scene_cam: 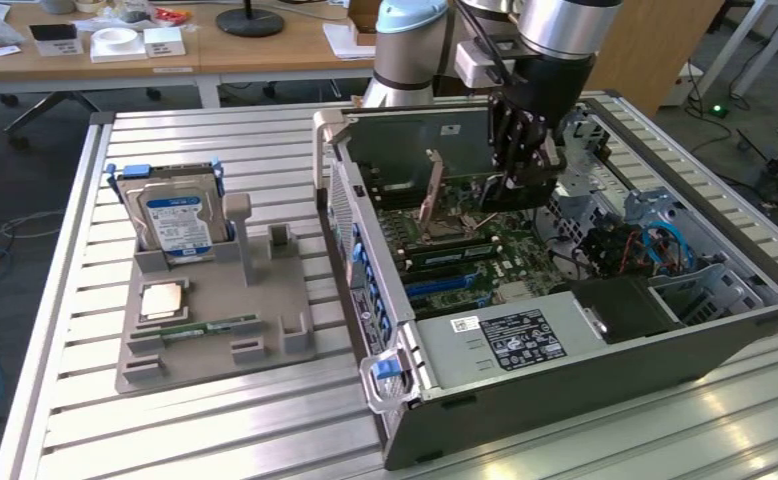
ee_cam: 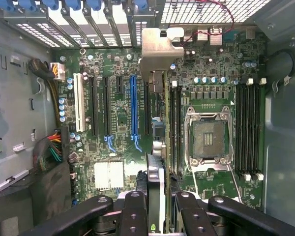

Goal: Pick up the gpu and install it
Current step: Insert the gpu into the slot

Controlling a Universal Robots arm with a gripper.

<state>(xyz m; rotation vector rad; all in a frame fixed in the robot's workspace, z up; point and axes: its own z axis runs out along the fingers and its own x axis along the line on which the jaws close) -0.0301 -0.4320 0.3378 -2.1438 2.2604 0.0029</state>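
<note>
Exterior view, arm (scene_cam: 565, 30) vert., hand (scene_cam: 520, 185) clamping gpu (ee_cam: 160, 49)

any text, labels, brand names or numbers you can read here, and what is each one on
No text here can be read as words or numbers.
Blue-white label on the hard drive: print too small to read.
Black label on the power supply box: too small to read.
White sticker beside that label: blurred.
White markings on the motherboard: too small to read.

Bright daylight, perhaps from the exterior view's right; glare on the slatted table (scene_cam: 709, 430).
</note>
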